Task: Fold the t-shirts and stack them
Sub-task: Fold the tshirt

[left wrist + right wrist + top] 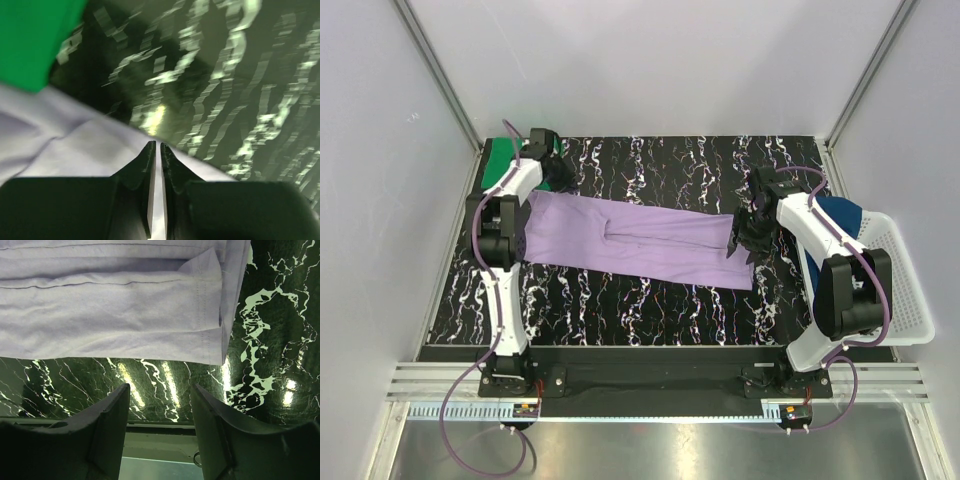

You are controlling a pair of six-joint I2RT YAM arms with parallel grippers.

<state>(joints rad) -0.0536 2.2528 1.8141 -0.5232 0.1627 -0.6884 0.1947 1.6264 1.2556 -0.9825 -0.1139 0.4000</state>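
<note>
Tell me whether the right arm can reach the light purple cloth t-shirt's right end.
Probably yes: the right gripper hangs open above the light purple t-shirt, only air between.

Nothing legible anywhere. The lavender t-shirt (640,240) shows plain cloth and stitching only, in the overhead view and in both wrist views. The white mesh basket (898,290) and the white arm housings (817,228) carry no print that can be made out. Two small boards (525,407) at the near rail show coloured specks, too small to read as letters or numbers.
</note>
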